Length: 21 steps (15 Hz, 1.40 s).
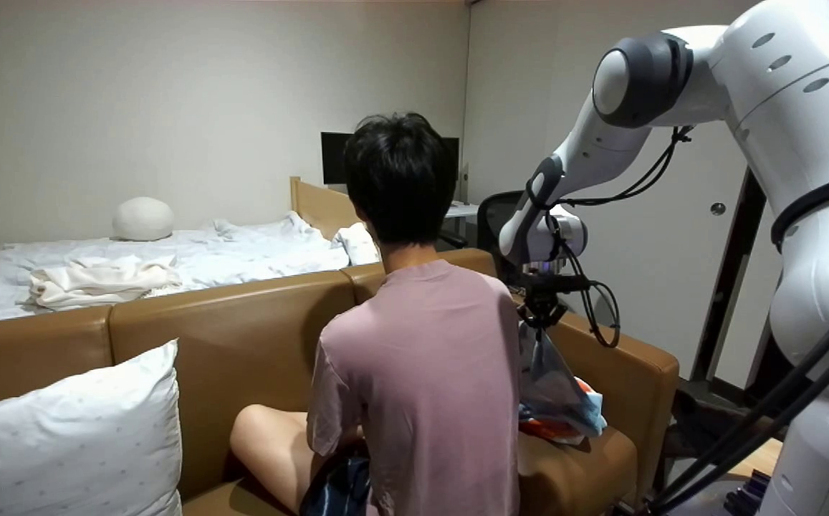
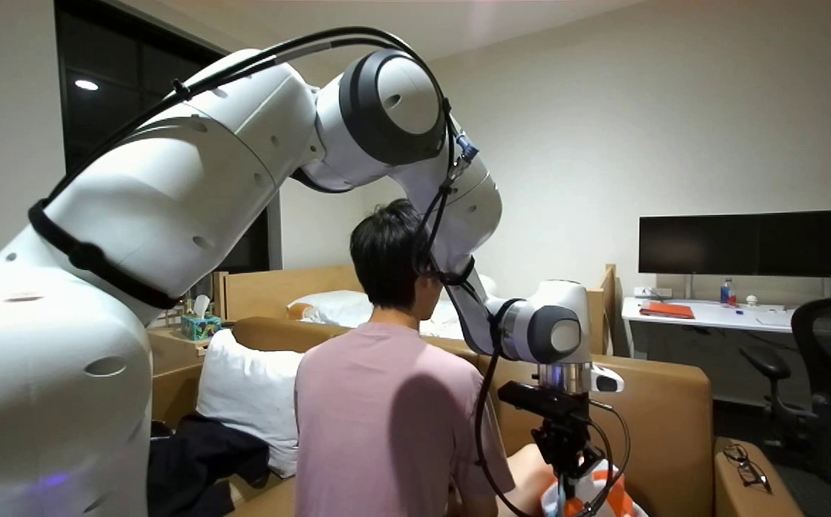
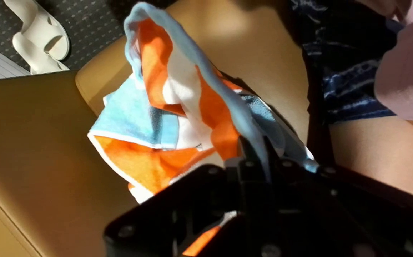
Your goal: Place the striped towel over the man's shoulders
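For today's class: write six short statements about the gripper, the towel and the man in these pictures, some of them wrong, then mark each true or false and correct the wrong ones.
1. The gripper is shut on the striped towel. True.
2. The man's shoulders are clothed in pink. True.
3. The striped towel is draped over them. False: it hangs bunched from the gripper, beside him.
4. He faces the camera in both exterior views. False: both show him from behind.
5. Glasses lie on a brown armrest. True.
6. The striped towel is black and green. False: it is orange and white with light blue edging.
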Each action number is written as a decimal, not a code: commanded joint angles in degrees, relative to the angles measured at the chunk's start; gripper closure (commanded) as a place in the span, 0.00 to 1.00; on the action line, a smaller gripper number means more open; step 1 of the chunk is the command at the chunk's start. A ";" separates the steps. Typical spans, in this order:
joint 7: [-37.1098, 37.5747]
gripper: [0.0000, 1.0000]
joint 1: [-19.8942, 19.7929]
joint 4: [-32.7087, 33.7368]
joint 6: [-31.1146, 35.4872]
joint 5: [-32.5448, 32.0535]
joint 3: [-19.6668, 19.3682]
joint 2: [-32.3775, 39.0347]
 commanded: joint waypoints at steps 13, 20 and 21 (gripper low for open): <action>-2.03 0.99 -0.64 -3.12 2.62 1.39 -1.07 -6.13; -2.02 0.99 0.46 -8.14 4.23 0.65 -2.08 -18.88; -1.67 0.99 0.78 -9.05 4.38 0.54 -2.21 -20.83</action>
